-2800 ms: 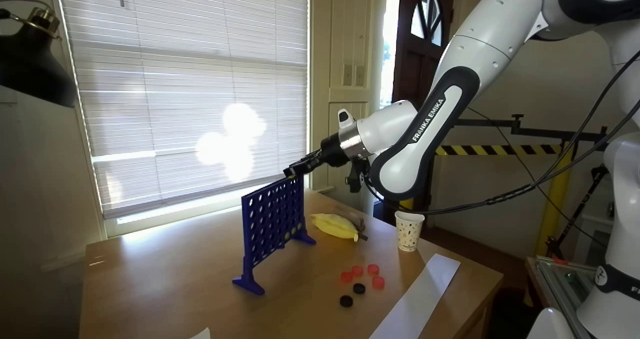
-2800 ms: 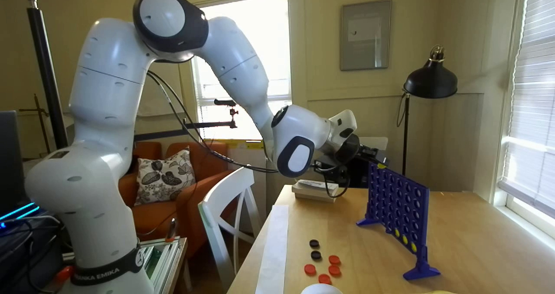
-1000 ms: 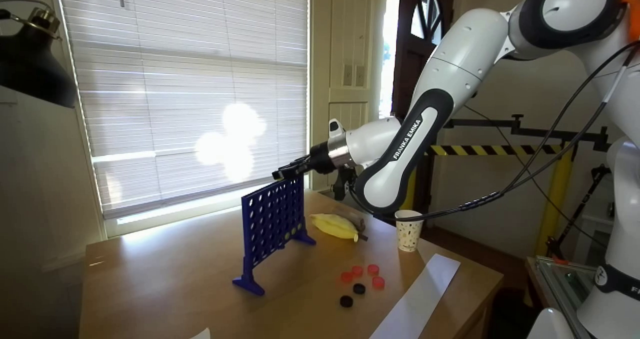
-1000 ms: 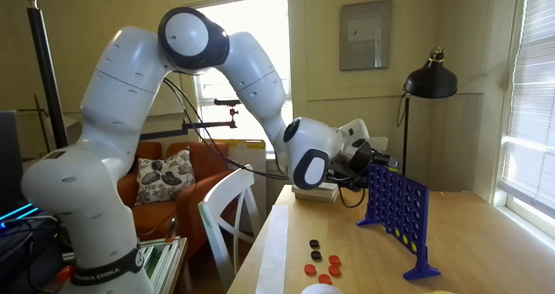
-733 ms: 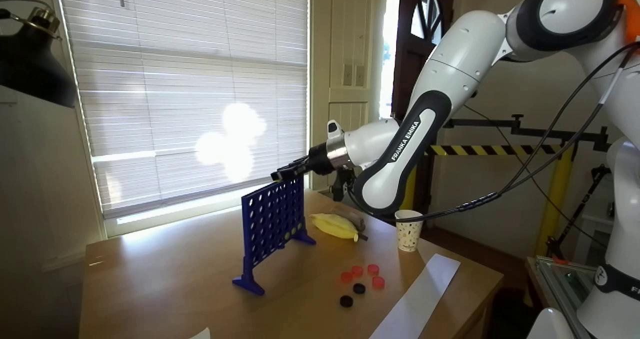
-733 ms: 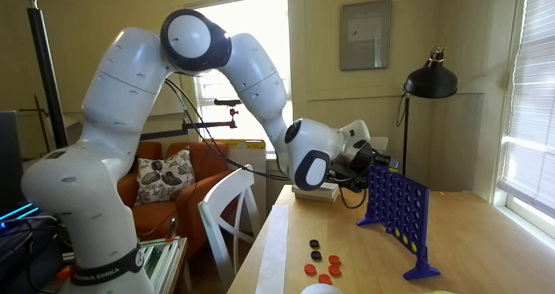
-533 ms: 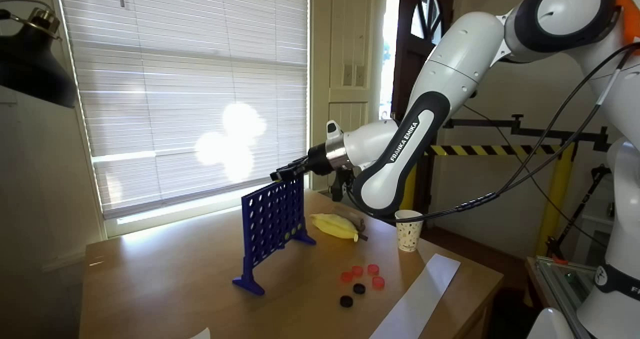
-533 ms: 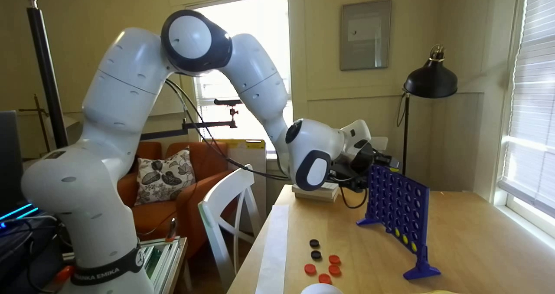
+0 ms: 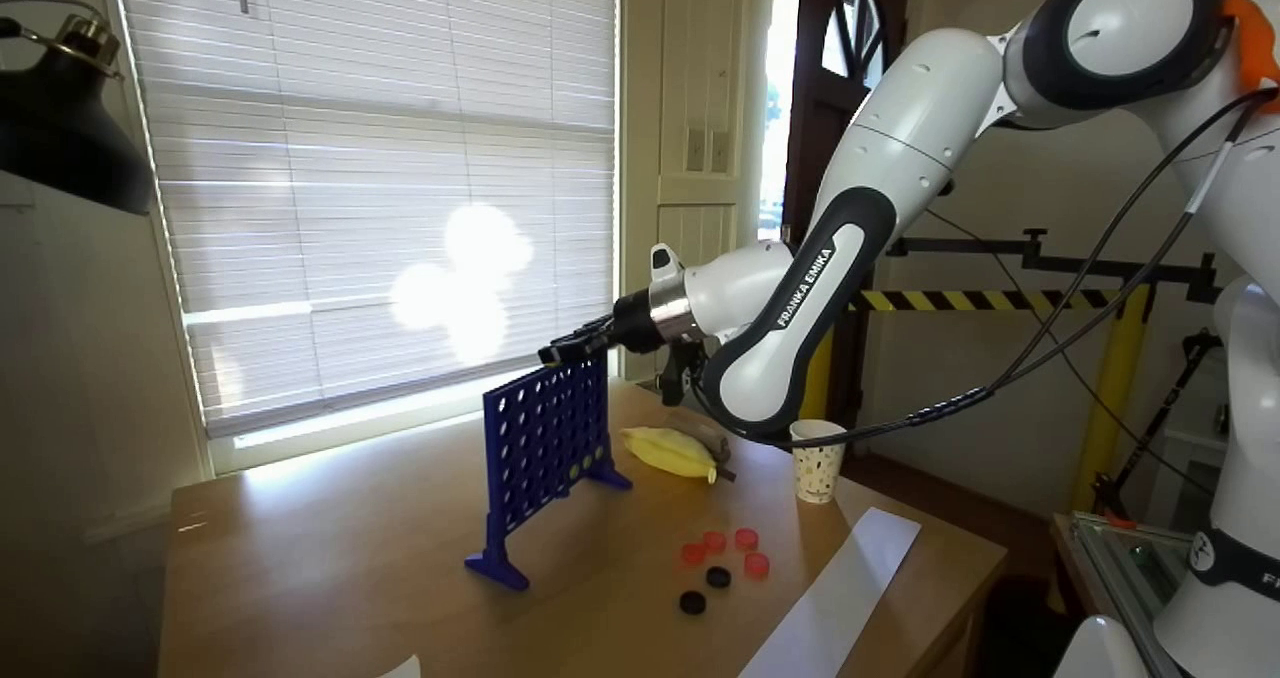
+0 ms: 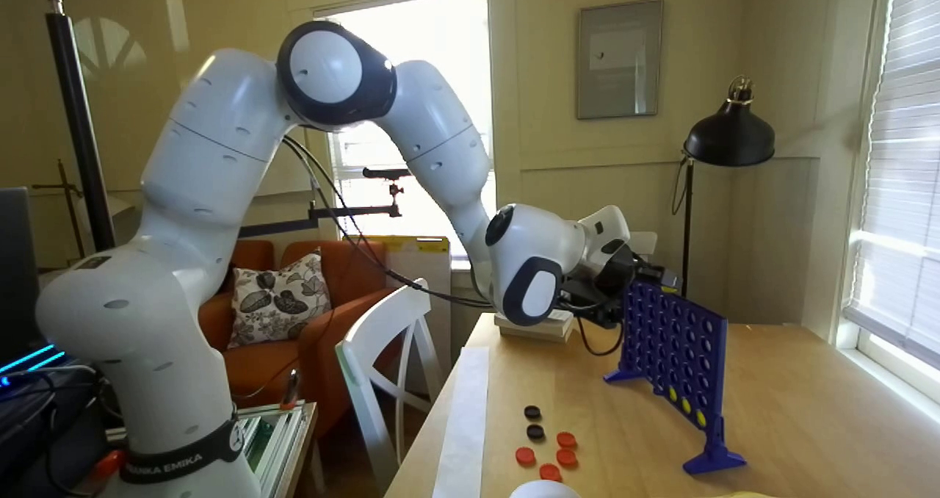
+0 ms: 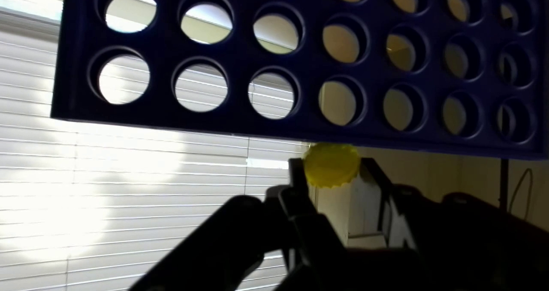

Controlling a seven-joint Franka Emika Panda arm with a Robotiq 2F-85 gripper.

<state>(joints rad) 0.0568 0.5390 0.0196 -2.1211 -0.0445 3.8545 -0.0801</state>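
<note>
My gripper (image 11: 332,164) is shut on a yellow disc (image 11: 331,165) with a ridged rim, held by its edges between the fingertips. A dark blue upright board with rows of round holes (image 11: 236,121) stands right by it; the disc is at the board's top edge. Whether the disc is in the slot I cannot tell. In both exterior views the gripper (image 9: 552,354) is over the far part of the board's top (image 9: 494,498). The held disc also shows in an exterior view (image 10: 668,289). A few yellow discs (image 10: 686,405) sit in the board's bottom row.
Several red discs (image 10: 566,440) and two black discs (image 10: 535,432) lie on the table. A paper cup (image 9: 818,473), a yellow banana-shaped thing (image 9: 670,452) and a white strip (image 9: 840,588) are there too. A black lamp (image 10: 729,138) stands behind the table.
Over the earlier frames my gripper has moved forward across the board's top and slightly down, with the yellow disc still in it. In the last half second it has moved only slightly.
</note>
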